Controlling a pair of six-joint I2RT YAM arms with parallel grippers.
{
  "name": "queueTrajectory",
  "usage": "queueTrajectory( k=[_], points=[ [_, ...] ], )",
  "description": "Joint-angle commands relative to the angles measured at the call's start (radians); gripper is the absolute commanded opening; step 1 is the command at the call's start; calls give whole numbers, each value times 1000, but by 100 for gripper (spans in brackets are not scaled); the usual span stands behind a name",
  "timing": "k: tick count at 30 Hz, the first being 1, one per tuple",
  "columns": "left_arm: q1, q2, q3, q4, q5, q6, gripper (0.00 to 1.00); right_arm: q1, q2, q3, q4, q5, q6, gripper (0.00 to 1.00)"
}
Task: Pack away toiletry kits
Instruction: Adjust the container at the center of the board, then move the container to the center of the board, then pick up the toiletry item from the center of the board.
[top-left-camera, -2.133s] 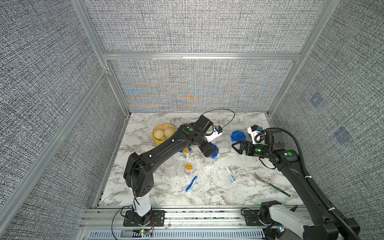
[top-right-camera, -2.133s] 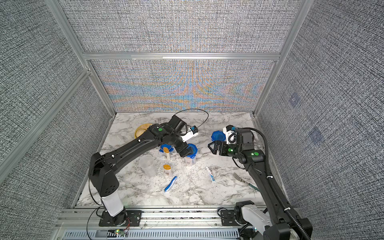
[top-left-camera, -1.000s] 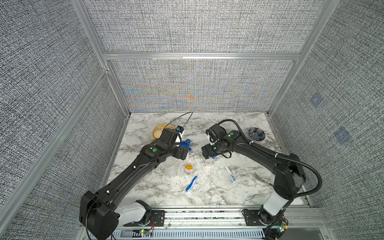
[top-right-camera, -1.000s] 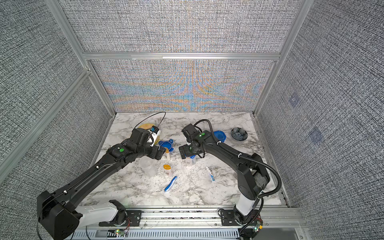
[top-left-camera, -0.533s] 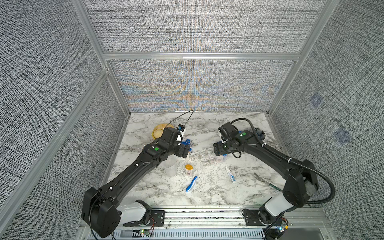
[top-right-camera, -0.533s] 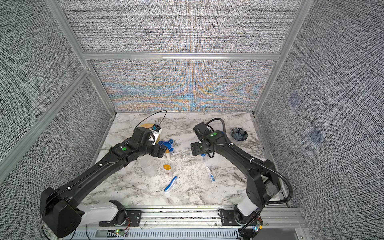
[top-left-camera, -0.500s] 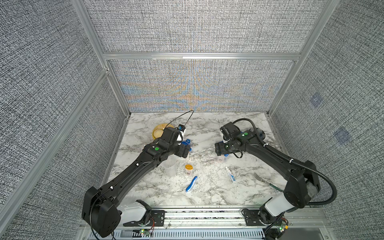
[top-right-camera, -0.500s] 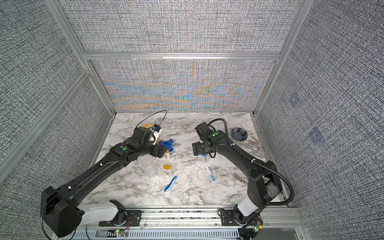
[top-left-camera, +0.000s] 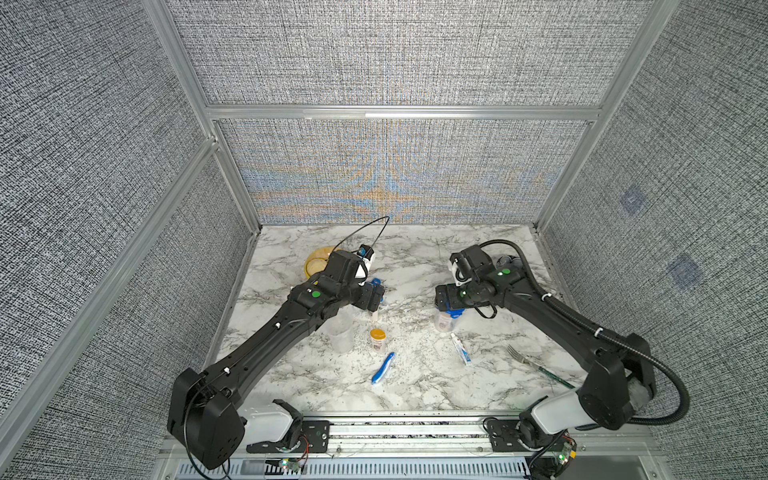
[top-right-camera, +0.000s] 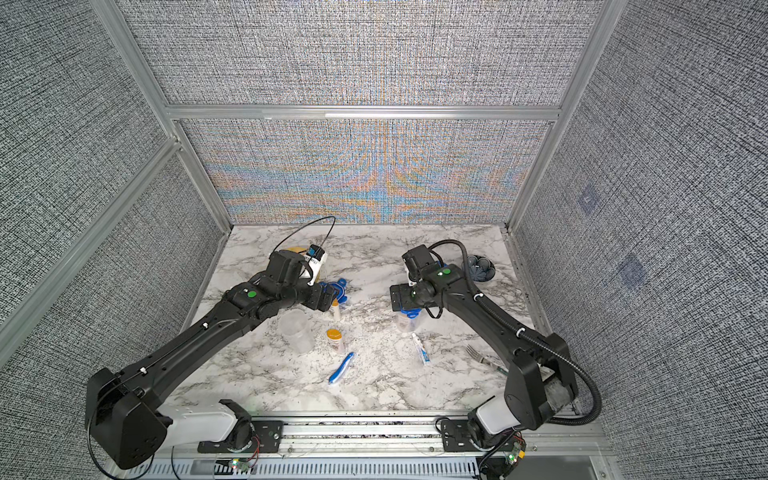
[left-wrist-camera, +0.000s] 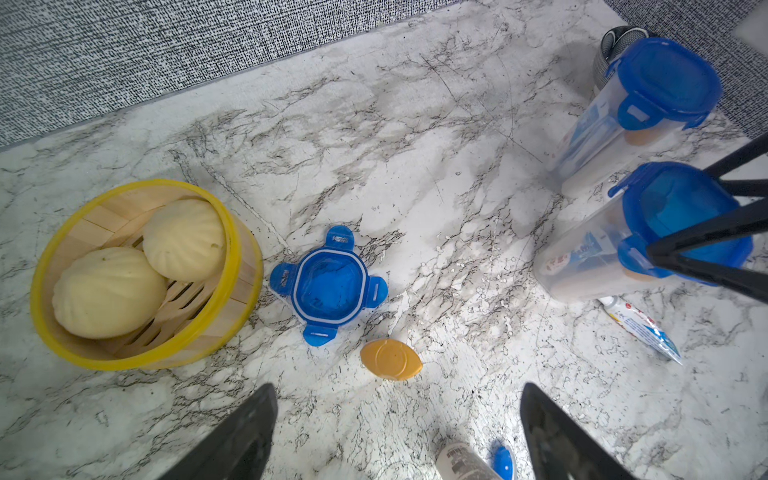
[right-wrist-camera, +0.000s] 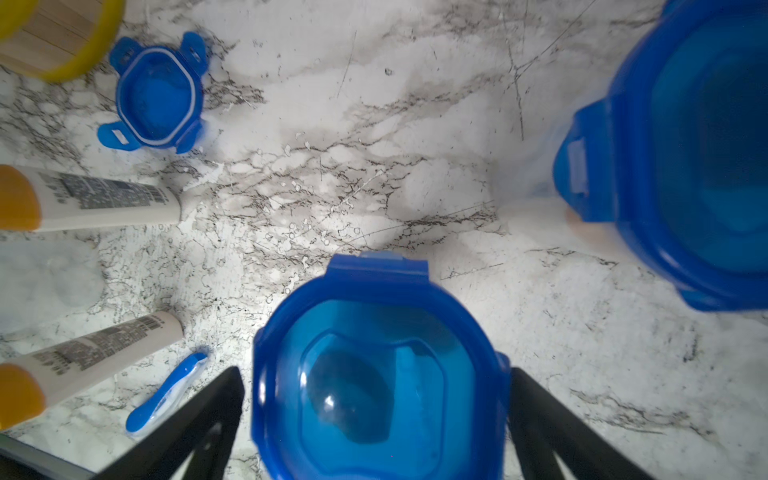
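Hovering with jaws apart, the left gripper (left-wrist-camera: 397, 390) has the upright orange-capped bottle (left-wrist-camera: 390, 359) just ahead of its fingertips, nearer than the right gripper (right-wrist-camera: 376, 374).

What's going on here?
The robot is packing toiletry kits into jars. The right gripper, open, straddles a lidded jar standing beside a second lidded jar. The left gripper, open and empty, hangs over a bottle by a loose lid. An empty jar, a toothbrush and toothpaste wait on the table.
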Motion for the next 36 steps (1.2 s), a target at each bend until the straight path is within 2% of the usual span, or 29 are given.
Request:
queueTrajectory(
  k=[1, 7, 9, 12, 16, 18, 23, 27, 31, 36],
  points=[
    [0, -11, 6, 16, 0, 2, 91, 6, -28, 17, -16, 23, 0, 99],
    [0, -49, -2, 22, -76, -42, 91, 34, -117, 48, 6, 29, -62, 99],
    [2, -62, 0, 4, -126, -92, 91, 36, -128, 53, 68, -30, -122, 99],
    [16, -54, 50, -144, -247, -180, 87, 36, -96, 102, 118, -169, -181, 94],
    [30, -92, 54, -315, -279, -248, 80, 44, 25, 222, 109, -407, -264, 77],
    [42, -135, 40, -390, -292, -283, 76, 74, 93, 289, 67, -437, -314, 71],
    [125, -221, 4, -532, -234, -329, 63, 123, 185, 365, 31, -479, -376, 60],
    [188, -234, -28, -579, -158, -315, 62, 134, 230, 381, 25, -536, -399, 56],
    [248, -217, -62, -554, -83, -309, 62, 193, 294, 419, -18, -464, -431, 52],
    [301, -194, -111, -484, -17, -292, 60, 254, 390, 473, -14, -407, -408, 49]
  ],
)
